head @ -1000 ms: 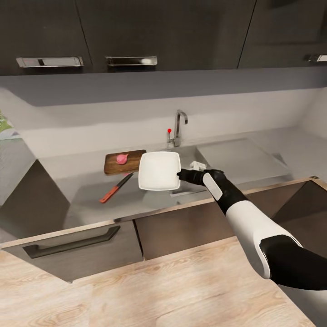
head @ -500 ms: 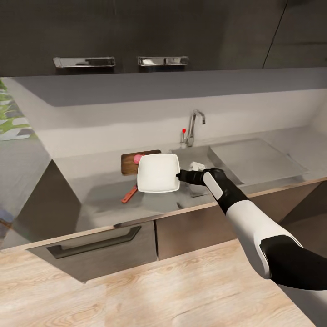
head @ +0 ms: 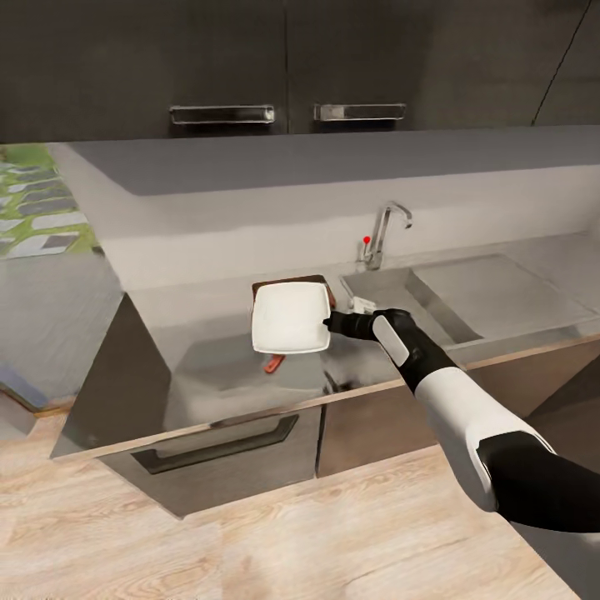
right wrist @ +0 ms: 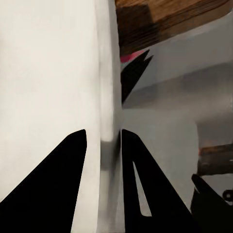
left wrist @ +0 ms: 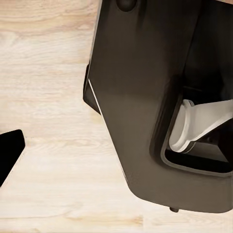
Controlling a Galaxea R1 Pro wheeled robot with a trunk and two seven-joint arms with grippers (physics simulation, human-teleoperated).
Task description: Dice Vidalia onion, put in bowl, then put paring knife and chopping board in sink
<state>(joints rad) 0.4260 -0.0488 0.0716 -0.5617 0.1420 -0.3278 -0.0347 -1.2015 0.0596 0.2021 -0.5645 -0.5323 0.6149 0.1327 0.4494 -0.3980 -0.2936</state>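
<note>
The knife (head: pixel 272 363) poked its red handle out from under the bowl (head: pixel 289 317), with the board (head: pixel 329 287) mostly hidden behind it on the desk (head: pixel 217 367). The right end effector (head: pixel 329 321) was pinching the bowl's rim, holding it up left of the sink (head: pixel 392 292). Couldn't tell about the left one.

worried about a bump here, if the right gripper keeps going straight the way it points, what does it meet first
The right gripper is already shut on the bowl rim, pointing left. Beyond the bowl lies the chopping board, though the gripper may pass above it; depth is unclear.
</note>
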